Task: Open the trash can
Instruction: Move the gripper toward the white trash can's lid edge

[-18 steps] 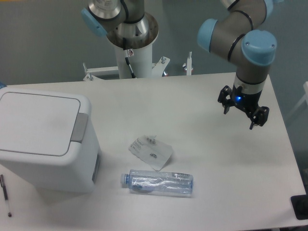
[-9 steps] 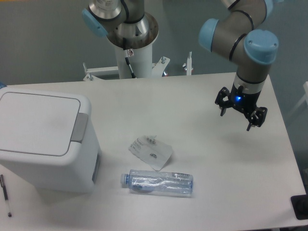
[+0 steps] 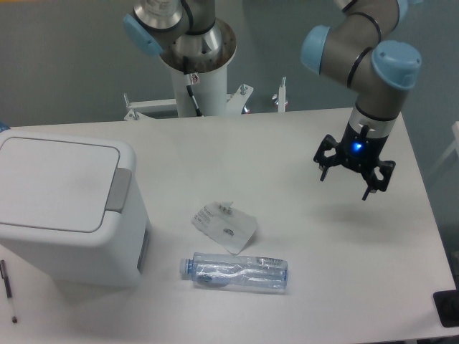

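Here the trash can (image 3: 68, 208) sits at the tabletop's (image 3: 287, 143) left edge, lid shut, well apart from the fingers (image 3: 323, 172), which hang spread and empty above the right side. Its grey tab faces right, toward the middle. A clear bottle (image 3: 235, 272) lies near the front edge; a grey wall stands behind.

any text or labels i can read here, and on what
None can be read.
Small plastic packet: dark marks on it, too small and blurred to read.
Clear bottle: lying on its side, no legible label.
Trash can: plain white lid and grey push tab, no lettering visible.
Gripper: only a blue light, no text.
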Robot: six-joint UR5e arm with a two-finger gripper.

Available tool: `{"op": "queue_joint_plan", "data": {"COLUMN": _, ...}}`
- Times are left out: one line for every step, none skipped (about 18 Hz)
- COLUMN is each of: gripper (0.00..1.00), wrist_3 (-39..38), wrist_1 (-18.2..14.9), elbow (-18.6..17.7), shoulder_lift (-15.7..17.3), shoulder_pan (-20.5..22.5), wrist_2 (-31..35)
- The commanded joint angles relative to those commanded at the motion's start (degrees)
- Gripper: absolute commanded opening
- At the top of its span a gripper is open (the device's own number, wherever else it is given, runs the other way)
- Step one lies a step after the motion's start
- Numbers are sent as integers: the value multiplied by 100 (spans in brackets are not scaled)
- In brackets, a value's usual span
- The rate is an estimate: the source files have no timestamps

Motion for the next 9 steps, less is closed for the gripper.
{"op": "queue_joint_plan", "data": {"gripper": 100, "wrist_3": -44, "wrist_1": 0, "elbow": 26, "shoulder_lift": 9, "shoulder_pan": 0, "wrist_2": -35}}
{"op": "queue_joint_plan", "data": {"gripper": 100, "wrist_3": -149, "wrist_1": -26, "elbow": 53, "shoulder_lift": 18, "shoulder_pan": -17, "wrist_2": -44}}
{"op": "queue_joint_plan", "data": {"gripper": 100, "wrist_3": -315, "wrist_1": -61, "elbow": 105, "shoulder_lift": 35, "shoulder_pan": -35, "wrist_2": -44}}
{"op": "queue_joint_plan", "data": {"gripper": 100, "wrist_3": -552, "wrist_1": -96, "elbow": 201, "shoulder_lift": 105, "shoulder_pan": -105, "wrist_2": -35}}
{"op": "queue_joint_plan", "data": {"gripper": 100, "wrist_3": -815, "wrist_1": -227, "elbow": 307, "shoulder_lift": 149, "shoulder_pan": -227, "wrist_2": -35}}
{"op": "queue_joint_plan", "data": {"gripper": 100, "wrist_3": -1026, "wrist_1": -481, "elbow": 473, "shoulder_lift": 176, "shoulder_pan": -324, "wrist_2": -26}}
{"op": "queue_joint_plan", "data": {"gripper": 100, "wrist_3": -1194, "wrist_1": -849, "elbow": 701, "shoulder_lift": 176, "shoulder_pan": -412, "wrist_2": 0}}
{"op": "queue_joint_plan", "data": {"gripper": 100, "wrist_3": -1317, "wrist_1": -1366, "elbow": 964, "shoulder_lift": 158, "shoulder_pan": -509, "wrist_2": 26}}
{"op": "queue_joint_plan", "data": {"gripper": 100, "wrist_3": -1423, "wrist_1": -1893, "elbow": 1237, "shoulder_lift": 132, "shoulder_pan": -588, "wrist_2": 61}}
